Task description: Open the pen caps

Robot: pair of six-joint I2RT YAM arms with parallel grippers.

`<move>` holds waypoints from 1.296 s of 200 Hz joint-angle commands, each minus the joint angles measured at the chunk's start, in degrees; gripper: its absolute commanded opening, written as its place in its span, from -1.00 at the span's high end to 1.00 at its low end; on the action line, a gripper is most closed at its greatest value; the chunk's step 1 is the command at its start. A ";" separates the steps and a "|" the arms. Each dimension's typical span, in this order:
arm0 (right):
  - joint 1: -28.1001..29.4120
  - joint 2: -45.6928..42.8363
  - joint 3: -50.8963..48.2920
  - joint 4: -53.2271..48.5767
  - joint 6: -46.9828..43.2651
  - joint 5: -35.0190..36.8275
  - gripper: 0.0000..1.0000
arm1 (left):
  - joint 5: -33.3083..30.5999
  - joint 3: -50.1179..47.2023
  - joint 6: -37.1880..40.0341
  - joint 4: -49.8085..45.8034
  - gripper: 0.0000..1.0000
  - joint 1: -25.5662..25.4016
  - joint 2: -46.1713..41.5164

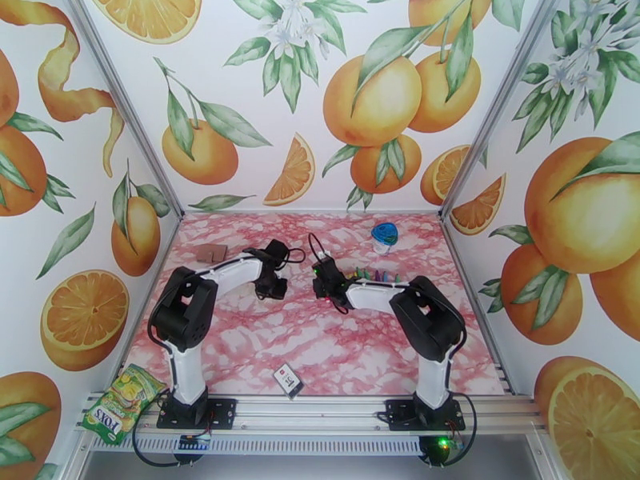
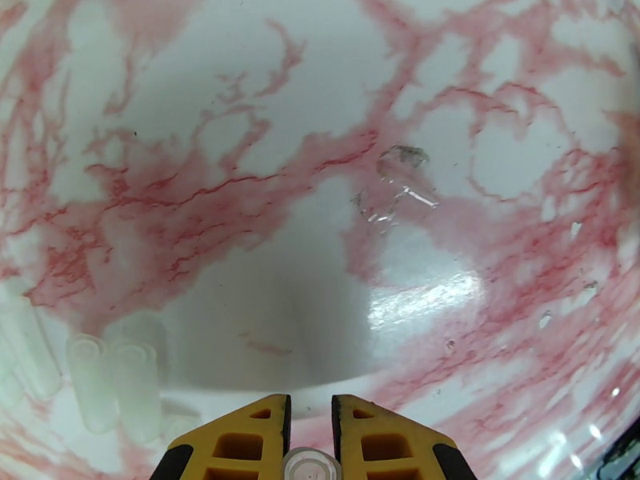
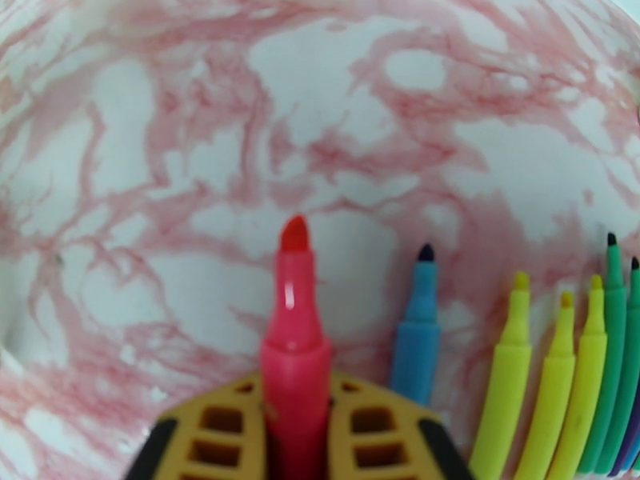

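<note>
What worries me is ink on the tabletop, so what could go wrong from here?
1. The right pincer holds the pink pen with its tip bare; a dip could mark the table.
2. Laying it down may knock the uncapped pens lying beside it.
3. The small clear cap between the fingers of the left pincer might slip out and roll away.

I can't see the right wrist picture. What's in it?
The right gripper holds a pink pen, tip uncapped, over the pink-marbled table. Beside it lie a blue pen, yellow pens and green pens, tips bare too.
</note>
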 commanded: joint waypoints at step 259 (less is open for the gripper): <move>-0.50 -19.26 -4.36 0.49 -10.78 3.15 -0.17 | 0.43 3.72 7.25 8.67 -0.15 5.56 -12.35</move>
